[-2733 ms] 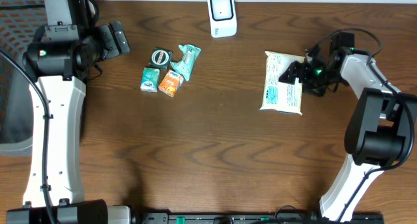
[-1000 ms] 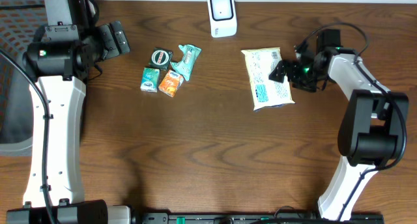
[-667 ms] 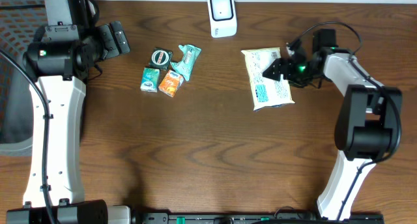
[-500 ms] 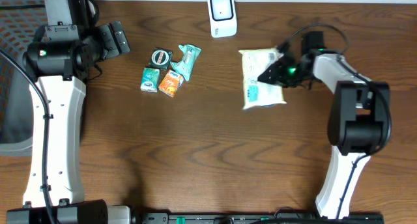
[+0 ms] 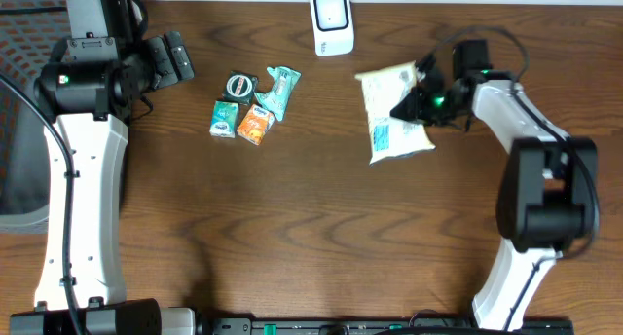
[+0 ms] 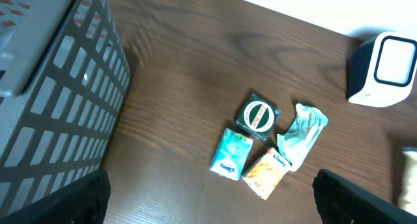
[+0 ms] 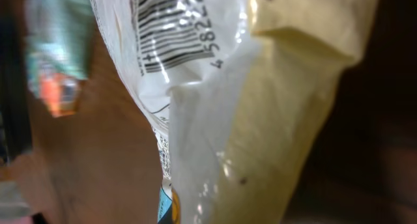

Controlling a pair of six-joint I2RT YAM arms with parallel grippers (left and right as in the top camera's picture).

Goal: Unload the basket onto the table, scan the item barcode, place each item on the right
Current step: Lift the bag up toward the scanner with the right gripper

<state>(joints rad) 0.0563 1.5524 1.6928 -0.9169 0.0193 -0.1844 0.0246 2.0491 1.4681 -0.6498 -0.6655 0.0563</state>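
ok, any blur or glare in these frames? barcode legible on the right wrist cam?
Right wrist: pack fills the frame, barcode sharp enough to see bars and digits, some sheen on the wrinkled film, background at left blurred. Overhead: sharp except for the moving right arm, even light, soft shadows. Left wrist: sharp, no glare.

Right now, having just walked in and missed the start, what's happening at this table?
The right claw is shut on the pale yellow and white plastic packet, holding it near the white box-shaped barcode scanner. The packet's barcode faces the right wrist camera. The left claw hangs open, holding nothing.
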